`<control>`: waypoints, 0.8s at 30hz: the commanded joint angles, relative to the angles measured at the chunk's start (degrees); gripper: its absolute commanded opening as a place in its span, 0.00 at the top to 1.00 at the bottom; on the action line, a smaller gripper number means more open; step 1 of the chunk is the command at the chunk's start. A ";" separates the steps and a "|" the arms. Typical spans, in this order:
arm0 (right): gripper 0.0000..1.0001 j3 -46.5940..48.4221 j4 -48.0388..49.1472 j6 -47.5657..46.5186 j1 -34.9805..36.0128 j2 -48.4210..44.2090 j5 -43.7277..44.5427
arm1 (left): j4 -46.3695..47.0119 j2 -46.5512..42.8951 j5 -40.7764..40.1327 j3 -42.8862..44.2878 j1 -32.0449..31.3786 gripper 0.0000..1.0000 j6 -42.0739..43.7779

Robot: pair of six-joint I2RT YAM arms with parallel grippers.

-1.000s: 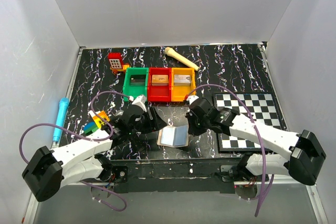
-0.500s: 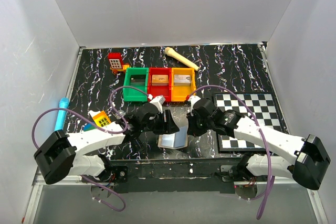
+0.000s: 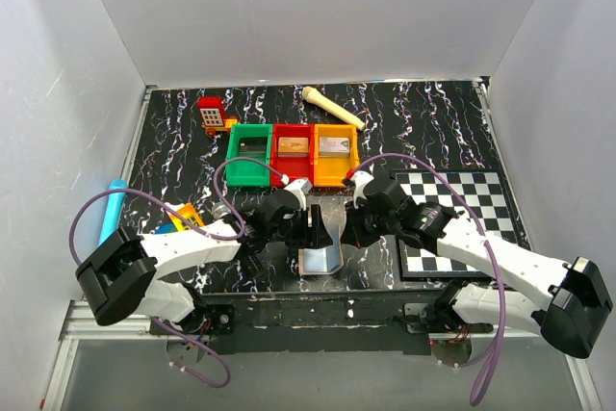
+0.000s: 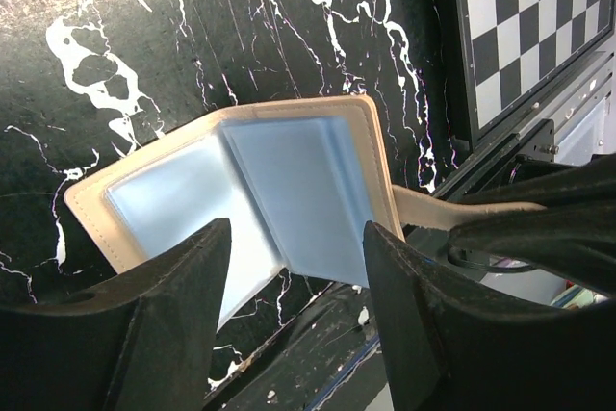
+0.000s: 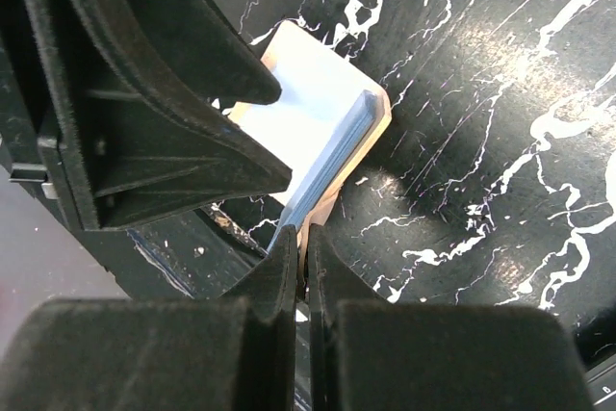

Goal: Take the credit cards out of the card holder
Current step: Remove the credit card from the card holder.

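Your right gripper (image 5: 301,238) is clamped on one raised flap of the card holder (image 4: 289,190), near the chequered board (image 3: 472,201). Your left gripper (image 4: 296,234), fingers apart, straddles the open lining.

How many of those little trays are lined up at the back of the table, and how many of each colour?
Green tray: 1
Red tray: 1
Orange tray: 1
Total: 3
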 commanded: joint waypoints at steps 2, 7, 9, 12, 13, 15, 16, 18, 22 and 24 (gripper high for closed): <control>0.99 -0.53 3.20 0.36 -0.25 -0.91 -2.72 | 0.73 0.98 0.71 3.10 -0.58 0.43 1.66; 0.99 -0.53 3.64 0.62 -0.25 -0.56 -3.51 | 0.73 3.00 0.71 4.07 -1.02 0.43 1.92; 0.99 -0.53 3.56 0.53 -0.16 -0.39 -3.51 | 0.64 3.88 0.71 4.33 -1.28 0.43 2.01; 0.99 -0.62 3.56 0.53 -0.25 -0.39 -3.25 | 0.64 4.24 0.53 4.33 -1.37 0.43 2.10; 0.99 -0.70 3.56 0.71 -0.16 -0.47 -3.16 | 0.64 4.15 0.44 4.33 -1.37 0.44 2.01; 0.99 -0.71 3.38 0.53 -0.42 -0.48 -3.16 | 0.47 3.89 0.09 4.16 -1.28 0.46 2.01; 0.99 -0.71 3.38 0.53 -0.34 -0.56 -3.16 | 0.38 3.80 -0.17 4.07 -1.46 0.46 2.01; 0.99 -0.88 3.38 0.53 -0.60 -0.74 -3.16 | 0.12 3.63 -0.43 3.90 -1.37 0.47 2.01; 0.99 -1.32 3.38 0.53 -0.95 -0.91 -3.25 | 0.20 2.22 -0.96 2.84 -1.37 0.42 1.83; 0.99 -1.50 3.38 0.45 -1.04 -1.00 -3.25 | 0.20 1.34 -1.23 2.58 -1.37 0.37 1.75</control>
